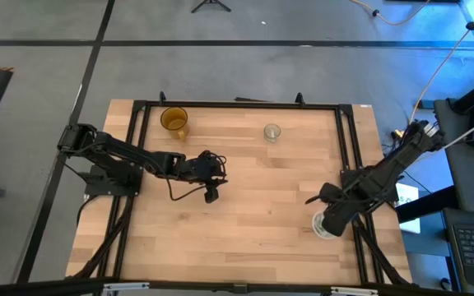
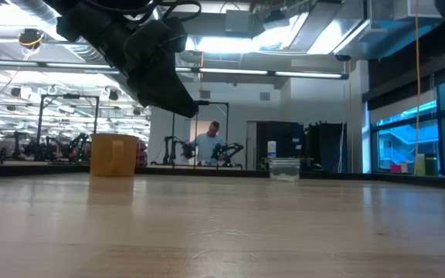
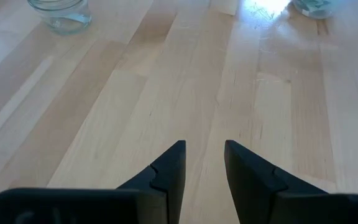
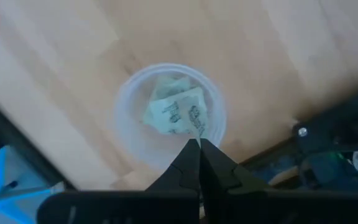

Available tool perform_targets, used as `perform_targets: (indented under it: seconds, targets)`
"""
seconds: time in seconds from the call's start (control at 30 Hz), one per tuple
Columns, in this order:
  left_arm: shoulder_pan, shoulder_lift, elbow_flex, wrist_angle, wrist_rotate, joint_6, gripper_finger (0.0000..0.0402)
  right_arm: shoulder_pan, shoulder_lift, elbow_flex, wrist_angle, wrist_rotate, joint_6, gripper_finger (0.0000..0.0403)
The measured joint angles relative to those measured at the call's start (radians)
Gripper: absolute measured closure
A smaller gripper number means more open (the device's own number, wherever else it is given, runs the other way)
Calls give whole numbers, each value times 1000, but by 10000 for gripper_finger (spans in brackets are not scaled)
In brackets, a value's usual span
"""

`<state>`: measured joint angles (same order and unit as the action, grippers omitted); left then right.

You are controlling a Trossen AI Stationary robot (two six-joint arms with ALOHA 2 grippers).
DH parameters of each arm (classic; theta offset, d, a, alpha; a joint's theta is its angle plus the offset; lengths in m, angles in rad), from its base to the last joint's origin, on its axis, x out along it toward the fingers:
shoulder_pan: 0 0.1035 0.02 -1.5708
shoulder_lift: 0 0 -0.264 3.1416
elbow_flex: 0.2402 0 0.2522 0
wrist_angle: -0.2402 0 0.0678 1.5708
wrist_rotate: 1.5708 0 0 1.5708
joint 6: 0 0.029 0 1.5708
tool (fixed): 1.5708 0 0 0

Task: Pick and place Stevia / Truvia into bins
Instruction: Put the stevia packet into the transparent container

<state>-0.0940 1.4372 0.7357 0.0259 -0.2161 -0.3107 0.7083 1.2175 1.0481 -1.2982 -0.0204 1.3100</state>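
Clear bin (image 4: 169, 115) — right gripper (image 4: 199, 144) pinched closed above its sachets (image 4: 176, 109) — left gripper (image 3: 204, 155) parted.

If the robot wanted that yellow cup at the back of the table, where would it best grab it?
Probably by the rim or upper wall, coming straight down from above. The yellow cup stands upright with its mouth open on bare table, nothing beside it. The left gripper, open and empty, is the nearer.
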Motion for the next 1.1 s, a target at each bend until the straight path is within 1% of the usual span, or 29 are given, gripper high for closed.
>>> perform_targets:
  seconds: [0.23, 0.37, 0.43, 0.57, 0.73, 0.97, 1.1]
  targets:
    - [0, 0, 0, 0, 0, 1, 295, 40, 0, -185, 213, -7, 60, 402]
    - [0, 0, 0, 0, 0, 0, 295, 44, 7, -259, 241, -8, 125, 403]
    - [0, 0, 0, 0, 0, 0, 295, 51, 12, -285, 262, -8, 130, 403]
    - [0, 0, 0, 0, 0, 0, 295, 54, 26, -299, 315, -10, 125, 403]
    - [0, 0, 0, 0, 0, 0, 295, 54, 31, -299, 325, -10, 122, 399]
    - [0, 0, 0, 0, -11, 0, 295, 54, 31, -299, 325, -8, 122, 373]
    - [0, 0, 0, -1, -11, 0, 295, 54, 31, -299, 342, -8, 97, 345]
